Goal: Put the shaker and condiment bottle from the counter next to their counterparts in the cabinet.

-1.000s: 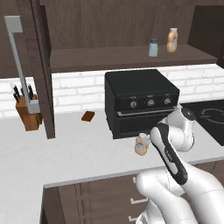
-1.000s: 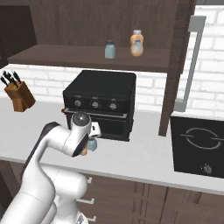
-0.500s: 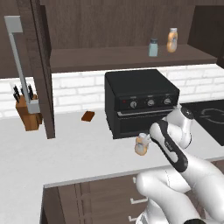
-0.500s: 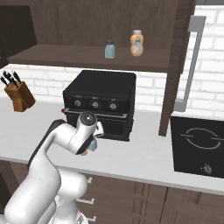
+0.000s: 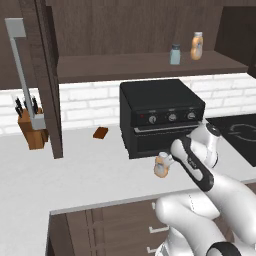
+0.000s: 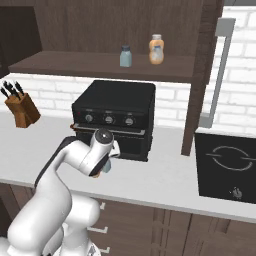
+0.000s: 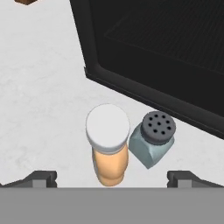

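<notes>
Condiment bottle and shaker stand side by side on the counter, low in the hand view's centre, just before the black oven. Both sit between the wide-open gripper tips at the bottom corners, untouched.

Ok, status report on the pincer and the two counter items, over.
Pincer open, above both. Condiment bottle and shaker upright side by side on counter. Oven close behind.
</notes>
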Controlling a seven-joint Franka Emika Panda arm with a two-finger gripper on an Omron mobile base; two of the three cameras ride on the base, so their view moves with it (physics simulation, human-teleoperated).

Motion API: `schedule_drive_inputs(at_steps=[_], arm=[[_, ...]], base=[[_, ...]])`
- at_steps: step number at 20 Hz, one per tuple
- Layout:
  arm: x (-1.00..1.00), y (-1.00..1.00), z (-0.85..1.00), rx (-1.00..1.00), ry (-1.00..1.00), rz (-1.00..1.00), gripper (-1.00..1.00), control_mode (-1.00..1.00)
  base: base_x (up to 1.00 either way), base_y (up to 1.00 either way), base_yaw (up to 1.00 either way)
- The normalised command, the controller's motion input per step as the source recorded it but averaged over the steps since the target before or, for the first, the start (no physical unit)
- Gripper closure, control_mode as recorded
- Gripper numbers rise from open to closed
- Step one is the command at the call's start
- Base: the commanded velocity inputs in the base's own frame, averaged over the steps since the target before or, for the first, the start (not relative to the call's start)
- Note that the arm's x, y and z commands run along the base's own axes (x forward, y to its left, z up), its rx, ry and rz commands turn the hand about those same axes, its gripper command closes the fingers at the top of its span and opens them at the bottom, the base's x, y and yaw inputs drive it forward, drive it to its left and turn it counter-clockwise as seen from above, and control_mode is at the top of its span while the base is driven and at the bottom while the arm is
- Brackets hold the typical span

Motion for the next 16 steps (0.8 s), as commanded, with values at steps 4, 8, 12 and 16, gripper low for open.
schedule_drive_inputs(at_steps=[4, 8, 12, 16], arm=[[0.03, 0.0, -0.22, 0.0, 0.0, 0.0, -1.0, -1.0], [0.0, 0.0, -0.07, 0.01, 0.0, 0.0, -1.0, -1.0], [0.0, 0.11, 0.0, 0.01, 0.0, 0.0, -1.0, -1.0], [0.0, 0.09, -0.02, 0.0, 0.0, 0.0, -1.0, -1.0]], base=[[0.0, 0.0, 0.0], [0.0, 0.0, 0.0], [0.0, 0.0, 0.0], [0.0, 0.0, 0.0]])
